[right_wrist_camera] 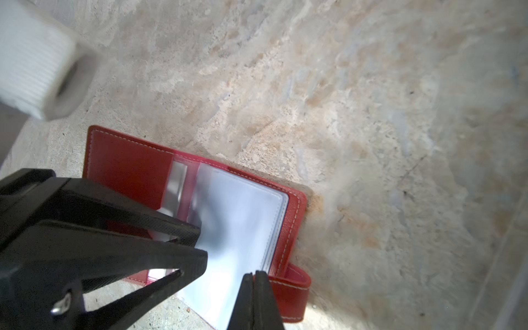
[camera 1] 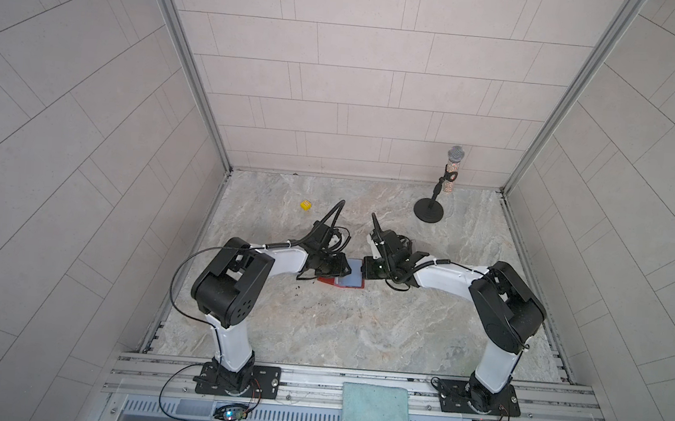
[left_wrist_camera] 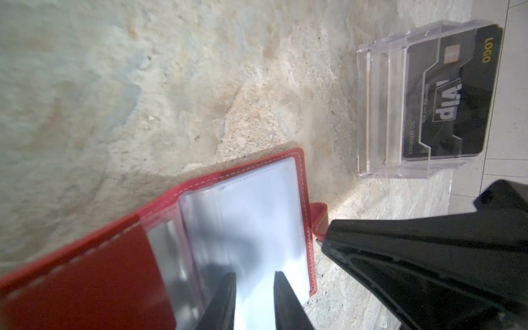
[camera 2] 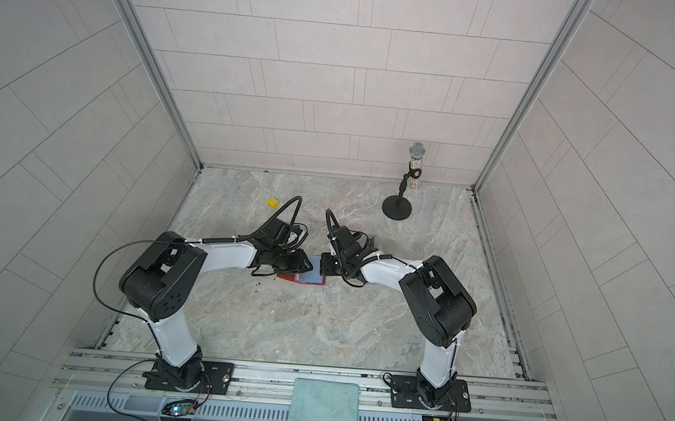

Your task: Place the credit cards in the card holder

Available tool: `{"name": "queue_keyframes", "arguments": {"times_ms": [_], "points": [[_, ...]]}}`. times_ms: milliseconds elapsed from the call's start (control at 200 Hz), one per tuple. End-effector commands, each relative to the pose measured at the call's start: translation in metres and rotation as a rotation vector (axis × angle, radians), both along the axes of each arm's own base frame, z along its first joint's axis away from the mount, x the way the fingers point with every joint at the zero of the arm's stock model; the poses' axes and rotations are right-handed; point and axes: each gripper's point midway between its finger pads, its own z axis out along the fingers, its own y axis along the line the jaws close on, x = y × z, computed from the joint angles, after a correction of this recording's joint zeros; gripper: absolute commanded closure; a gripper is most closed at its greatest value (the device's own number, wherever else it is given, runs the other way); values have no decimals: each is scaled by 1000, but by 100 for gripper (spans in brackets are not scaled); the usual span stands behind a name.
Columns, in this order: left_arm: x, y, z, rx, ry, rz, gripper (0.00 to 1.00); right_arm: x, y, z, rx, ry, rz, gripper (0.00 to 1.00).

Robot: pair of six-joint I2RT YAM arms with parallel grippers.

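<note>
The left gripper (left_wrist_camera: 254, 285) has its two fingers a little apart over a clear sleeve (left_wrist_camera: 257, 214) of the card holder (left_wrist_camera: 85, 271). I cannot tell if they hold it. The right gripper (right_wrist_camera: 254, 275) is pinched tight, with its tip at the card holder's edge by the strap (right_wrist_camera: 294, 278). Both arms bend in from the front and meet over the open red card holder. One black credit card (left_wrist_camera: 445, 94) stands in one clear stand (left_wrist_camera: 377, 114) nearby. The table (camera 1: 316, 334) has lots of room all around.

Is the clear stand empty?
No, the left wrist view shows a black VIP card standing in the stand.
</note>
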Motion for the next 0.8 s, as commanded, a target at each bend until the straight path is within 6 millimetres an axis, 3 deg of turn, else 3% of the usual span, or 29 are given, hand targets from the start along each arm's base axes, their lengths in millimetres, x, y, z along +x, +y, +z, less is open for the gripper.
{"name": "queue_keyframes", "arguments": {"times_ms": [0,150,455,681,796], "points": [[1,-6,-3,-14,7,-7,71,-2,-3,-8,-6,17,-10,100],[2,-6,-2,-14,0,-1,76,-2,-4,-8,-9,16,-11,100],[4,4,4,28,-39,28,100,0,-16,-5,-61,-7,-30,100],[6,9,12,40,-73,50,100,2,-32,1,-143,-41,-54,100],[6,9,14,39,-78,50,100,3,-39,10,-174,-64,-59,88]]}}
